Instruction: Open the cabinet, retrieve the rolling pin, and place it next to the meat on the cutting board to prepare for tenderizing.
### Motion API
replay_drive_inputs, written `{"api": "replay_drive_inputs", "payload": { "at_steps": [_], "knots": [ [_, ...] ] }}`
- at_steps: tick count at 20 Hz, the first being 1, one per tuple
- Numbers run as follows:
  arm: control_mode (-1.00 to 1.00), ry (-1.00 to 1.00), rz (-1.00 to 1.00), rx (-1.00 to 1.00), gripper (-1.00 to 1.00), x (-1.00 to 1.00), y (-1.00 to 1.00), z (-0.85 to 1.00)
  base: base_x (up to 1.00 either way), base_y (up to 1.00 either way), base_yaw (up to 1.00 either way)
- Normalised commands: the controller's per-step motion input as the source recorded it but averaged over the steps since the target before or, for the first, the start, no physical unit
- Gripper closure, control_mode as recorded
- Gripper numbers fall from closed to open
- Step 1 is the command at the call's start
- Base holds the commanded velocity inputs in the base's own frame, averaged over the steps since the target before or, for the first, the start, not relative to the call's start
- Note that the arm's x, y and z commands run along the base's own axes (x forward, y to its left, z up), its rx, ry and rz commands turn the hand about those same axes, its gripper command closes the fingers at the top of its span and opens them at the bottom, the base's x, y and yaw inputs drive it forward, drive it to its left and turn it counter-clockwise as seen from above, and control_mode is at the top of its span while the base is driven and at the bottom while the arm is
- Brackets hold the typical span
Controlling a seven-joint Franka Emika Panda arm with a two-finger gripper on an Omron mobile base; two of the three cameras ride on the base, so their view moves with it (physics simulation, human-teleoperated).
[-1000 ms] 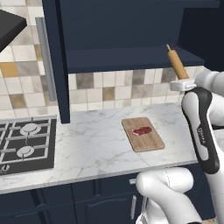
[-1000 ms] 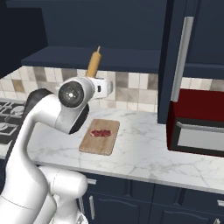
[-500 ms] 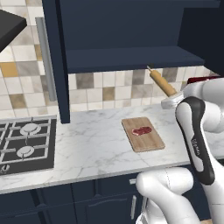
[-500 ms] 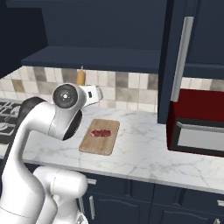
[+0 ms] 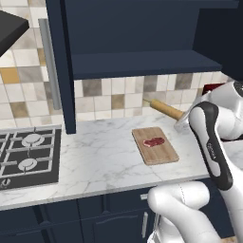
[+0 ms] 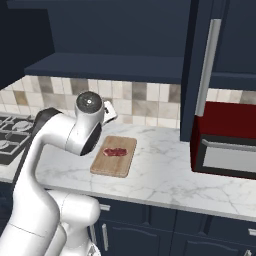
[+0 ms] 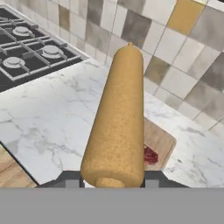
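- Since a second ago the rolling pin (image 5: 164, 109) has swung from near-upright down to a low slant and sunk toward the counter.
- The gripper (image 7: 112, 180) pinches this smooth tan wooden cylinder between its dark finger tips, above the marble counter (image 5: 104, 152).
- Below lies the rectangular wooden cutting board (image 5: 159, 151), carrying the flat red meat (image 5: 153, 141).
- The navy cabinet (image 5: 128, 42) stands open.
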Motion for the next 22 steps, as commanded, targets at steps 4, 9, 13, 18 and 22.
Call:
{"api": "replay_drive_inputs", "payload": {
  "at_steps": [4,9,13,18,22],
  "knots": [
    [-1.0,0.08,0.27,-0.08,1.0,0.01,-0.02,-0.59,0.0,0.0,0.0],
    [-1.0,0.06,0.27,-0.06,1.0,0.0,-0.1,-0.45,0.0,0.0,0.0],
    [-1.0,0.11,0.2,-0.07,1.0,0.02,-0.23,-0.28,0.0,0.0,0.0],
    [-1.0,0.12,0.18,-0.08,1.0,0.11,-0.19,-0.36,0.0,0.0,0.0],
    [-1.0,0.1,0.16,-0.09,1.0,0.26,-0.11,-0.4,0.0,0.0,0.0]
  ]
}}
